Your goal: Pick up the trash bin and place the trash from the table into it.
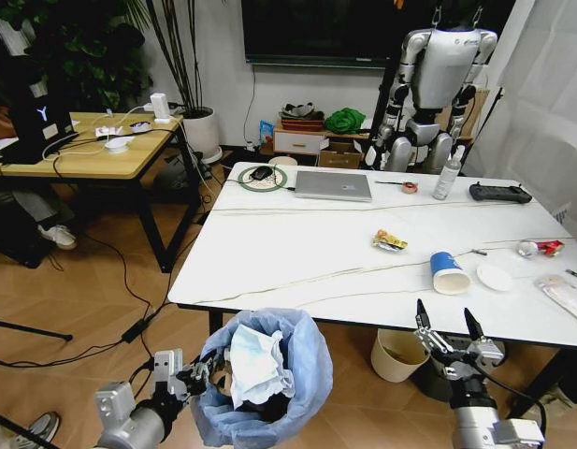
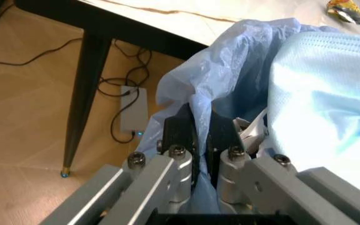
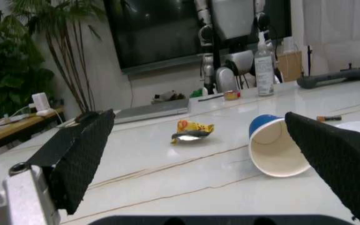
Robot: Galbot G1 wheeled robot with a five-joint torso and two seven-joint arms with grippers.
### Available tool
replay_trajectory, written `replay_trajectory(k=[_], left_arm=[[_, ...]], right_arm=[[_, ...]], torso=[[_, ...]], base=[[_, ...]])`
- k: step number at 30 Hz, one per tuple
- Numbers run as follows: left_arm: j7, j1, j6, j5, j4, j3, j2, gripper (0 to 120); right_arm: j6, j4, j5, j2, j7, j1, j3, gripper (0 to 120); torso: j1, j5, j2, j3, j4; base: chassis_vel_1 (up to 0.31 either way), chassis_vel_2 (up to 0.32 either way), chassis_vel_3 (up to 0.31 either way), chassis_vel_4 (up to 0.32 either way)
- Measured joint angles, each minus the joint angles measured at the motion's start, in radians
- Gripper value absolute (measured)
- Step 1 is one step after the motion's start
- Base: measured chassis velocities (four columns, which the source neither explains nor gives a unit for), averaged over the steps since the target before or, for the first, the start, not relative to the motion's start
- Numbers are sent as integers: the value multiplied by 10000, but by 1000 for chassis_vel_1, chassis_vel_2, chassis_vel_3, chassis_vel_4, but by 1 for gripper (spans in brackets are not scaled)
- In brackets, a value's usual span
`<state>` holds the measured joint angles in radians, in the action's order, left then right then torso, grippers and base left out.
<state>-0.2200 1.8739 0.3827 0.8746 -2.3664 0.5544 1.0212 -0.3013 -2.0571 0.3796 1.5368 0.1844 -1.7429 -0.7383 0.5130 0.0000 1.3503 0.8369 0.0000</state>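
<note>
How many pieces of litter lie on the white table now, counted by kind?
Blue paper cup: 1
White round lid: 1
Yellow snack wrapper: 1
Crushed red-silver can: 1
Clear packet: 1
Total: 5

Glossy white table [image 1: 297, 253], smooth, thin brown crack-like lines across top. Crinkly light-blue plastic liner on trash bin [image 1: 262, 379] just off table's near edge; soft white cloth-like wad inside. Blue paper cup [image 1: 449, 272] on table, matt cream interior. Shiny yellow wrapper [image 1: 389, 241] beside cup. Right gripper [image 1: 451, 329] pads rough, black, textured. Left gripper [image 2: 202, 140]: brushed metal, bolted.
</note>
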Motion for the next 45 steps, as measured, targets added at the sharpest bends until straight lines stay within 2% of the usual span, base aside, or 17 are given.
replay_trajectory(k=[33, 41, 45], left_arm=[[-40, -139, 1, -172, 92, -303, 169, 0], [-98, -25, 18, -230, 107, -366, 235, 0], [-112, 147, 27, -229, 81, -133, 326, 0]], right_arm=[[-278, 388, 20, -343, -11, 180, -5, 100], [-161, 292, -394, -757, -350, 367, 82, 100], [504, -83, -338, -1277, -1169, 578, 571, 100]], torso=[[0, 0, 0, 0, -1], [-1, 0, 0, 0, -1], [-1, 0, 0, 0, -1]], base=[[-83, -83, 82, 85], [0, 0, 0, 0], [0, 0, 0, 0]])
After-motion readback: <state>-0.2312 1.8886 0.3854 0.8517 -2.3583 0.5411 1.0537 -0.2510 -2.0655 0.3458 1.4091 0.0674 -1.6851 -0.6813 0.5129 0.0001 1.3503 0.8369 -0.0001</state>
